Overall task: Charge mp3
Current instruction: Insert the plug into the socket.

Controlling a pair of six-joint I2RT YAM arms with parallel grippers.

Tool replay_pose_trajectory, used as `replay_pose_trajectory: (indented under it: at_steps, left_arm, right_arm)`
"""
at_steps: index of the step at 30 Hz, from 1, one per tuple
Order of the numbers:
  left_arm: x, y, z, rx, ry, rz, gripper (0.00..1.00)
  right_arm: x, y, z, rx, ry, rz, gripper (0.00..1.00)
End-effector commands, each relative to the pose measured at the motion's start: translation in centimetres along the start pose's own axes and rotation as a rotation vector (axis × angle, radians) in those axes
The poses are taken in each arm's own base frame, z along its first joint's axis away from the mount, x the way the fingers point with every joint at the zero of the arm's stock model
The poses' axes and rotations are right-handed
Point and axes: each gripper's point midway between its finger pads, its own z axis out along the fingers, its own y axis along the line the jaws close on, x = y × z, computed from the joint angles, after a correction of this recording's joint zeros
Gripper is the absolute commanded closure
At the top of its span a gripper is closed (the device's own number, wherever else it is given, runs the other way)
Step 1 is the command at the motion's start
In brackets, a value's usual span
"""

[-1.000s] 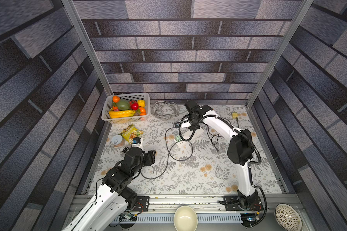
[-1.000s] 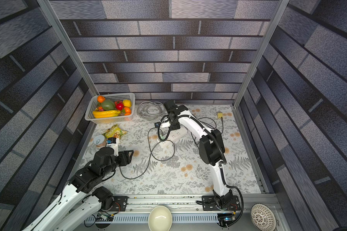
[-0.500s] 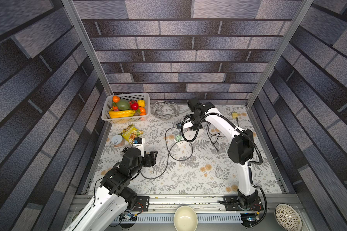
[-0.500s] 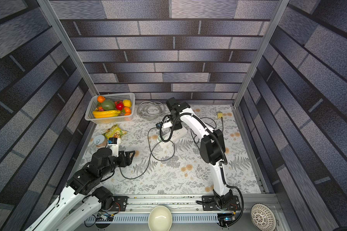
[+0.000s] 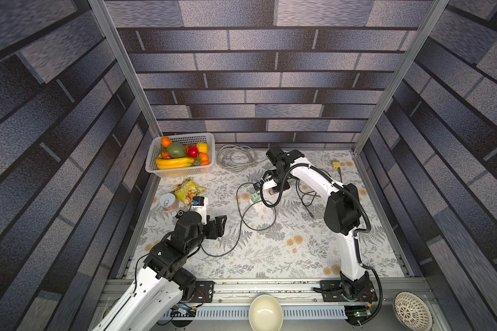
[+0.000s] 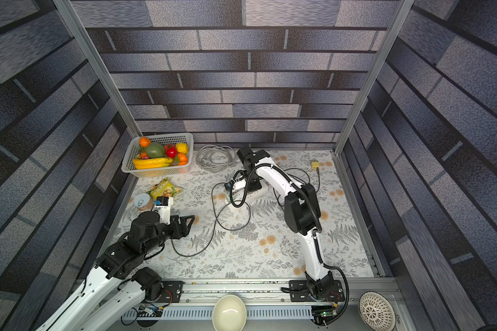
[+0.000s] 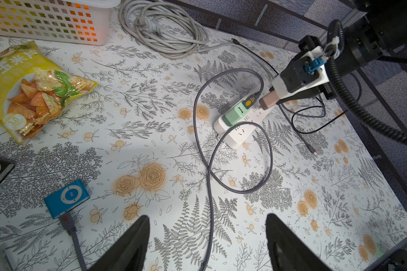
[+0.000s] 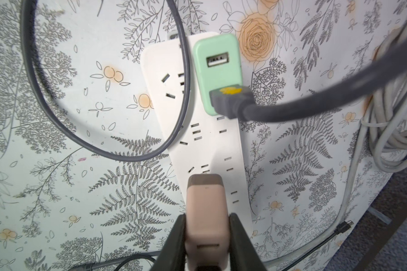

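Left hand (image 7: 206,218) has spread wider, empty; right hand (image 8: 207,218) clamps pink charger (image 8: 205,194) at power strip (image 8: 207,143).

The cabled charger (image 7: 235,114) sits atop the power strip (image 7: 236,137).

Both top views are taken from high above the near edge of the worktop (image 5: 270,252), aimed steeply down toward the far edge, the whole surface covered twice from almost one spot. The left wrist view is taken low over the near left part, facing across to the far right corner, with the power strip (image 7: 235,131) at middle range. The right wrist view is set close above that strip, looking nearly straight down, the pink adapter (image 8: 205,206) filling its foreground; strip, green charger (image 8: 216,77) and grey cable (image 8: 291,110) are shared by both wrist views.
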Motion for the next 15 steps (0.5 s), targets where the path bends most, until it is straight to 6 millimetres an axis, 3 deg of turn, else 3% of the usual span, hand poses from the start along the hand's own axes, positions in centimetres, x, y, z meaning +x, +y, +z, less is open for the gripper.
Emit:
replay_pose_trajectory:
  at_steps: [1, 15]
  left_arm:
    - [-1.0, -0.4, -0.6, 0.018, -0.042, 0.024, 0.19]
    - [-1.6, -0.5, -1.4, 0.026, -0.074, 0.023, 0.15]
  right_arm:
    - [0.0, 0.6, 0.6, -0.028, -0.001, -0.017, 1.00]
    - [-0.2, 0.5, 2.2, -0.040, 0.008, -0.049, 1.00]
